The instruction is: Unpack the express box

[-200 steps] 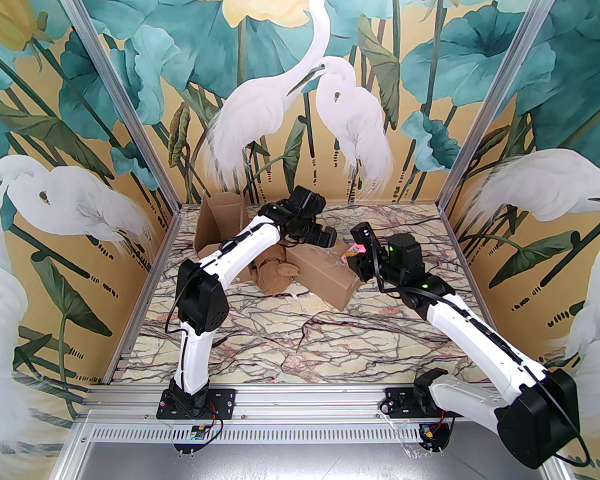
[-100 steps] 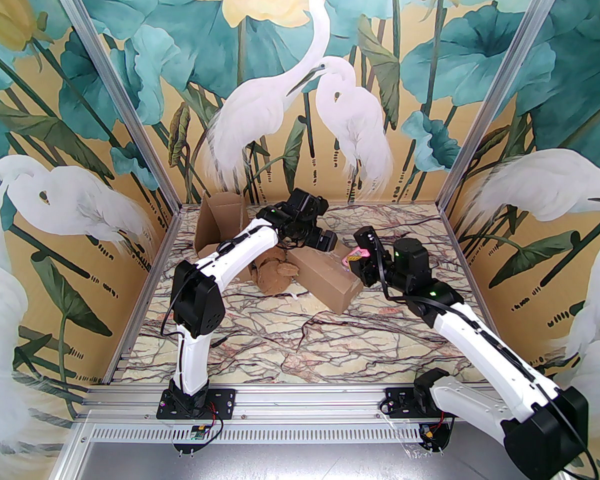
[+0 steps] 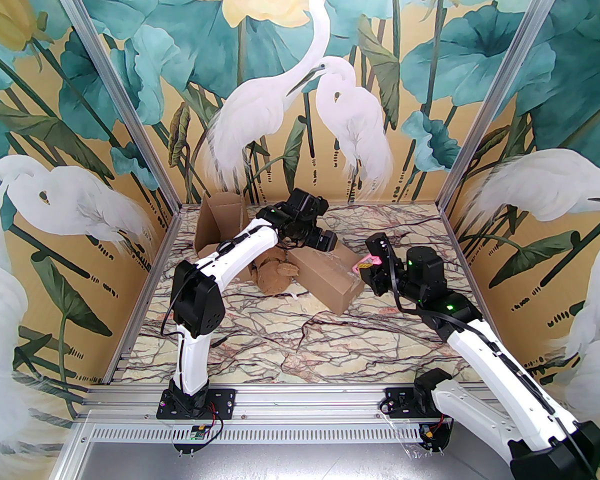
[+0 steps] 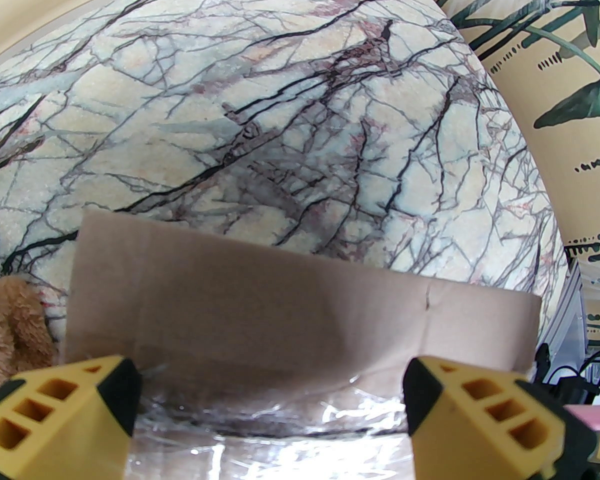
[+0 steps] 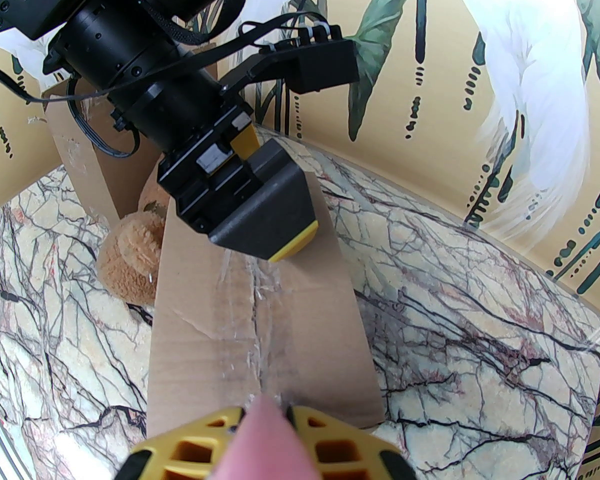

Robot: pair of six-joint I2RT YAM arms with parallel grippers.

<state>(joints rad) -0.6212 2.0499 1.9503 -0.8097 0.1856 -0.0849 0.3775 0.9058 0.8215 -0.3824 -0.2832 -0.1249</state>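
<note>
The left pincer (image 4: 270, 383) stands wide open and holds nothing. Its yellow fingers (image 4: 70, 408) straddle the crinkled taped seam of the box (image 4: 280, 293); whether they press on it I cannot tell. The right pincer (image 5: 263, 418) is closed on a small pink tool (image 5: 262, 448), probably a cutter, at the box's three o'clock end in the overhead view.

With the box unclamped, a push from the tool could slide it toward nine o'clock instead of parting the tape. The tool might also twist in so narrow a grip. The left pincer sits over the seam, so a long stroke would run into it.

A brown plush toy (image 3: 275, 273) lies against the box at nine o'clock. An opened carton (image 3: 220, 223) stands at ten o'clock on the marble table (image 3: 300, 338).
</note>
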